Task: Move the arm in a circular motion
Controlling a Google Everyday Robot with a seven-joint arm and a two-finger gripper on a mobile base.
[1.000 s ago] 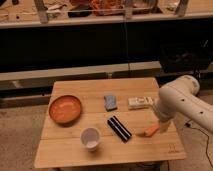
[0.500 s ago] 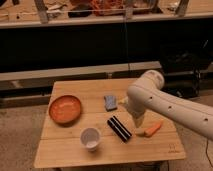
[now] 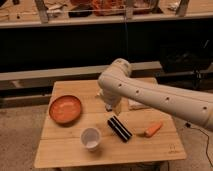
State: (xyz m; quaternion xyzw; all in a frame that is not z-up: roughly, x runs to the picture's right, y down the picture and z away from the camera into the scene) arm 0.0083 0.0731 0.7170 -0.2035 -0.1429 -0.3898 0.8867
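Note:
The cream-white arm [image 3: 160, 97] with small dark dots reaches in from the right edge over the wooden table [image 3: 60, 150]. Its bulbous joint [image 3: 117, 72] stands above the table's back middle. From there a short segment bends down to the gripper [image 3: 113, 106], which hangs well above the table's middle, just behind a black rectangular block [image 3: 119, 128]. The gripper covers the spot where a blue object lay earlier.
An orange bowl [image 3: 65, 109] sits at the left, a white cup [image 3: 90, 137] at the front middle, a carrot [image 3: 153, 129] at the right. A pale flat item [image 3: 138, 106] shows partly under the arm. Dark shelving [image 3: 100, 40] runs behind the table.
The arm has swung steadily left, from the table's right edge to over its middle. The gripper now covers the blue object. The objects on the table have not moved.

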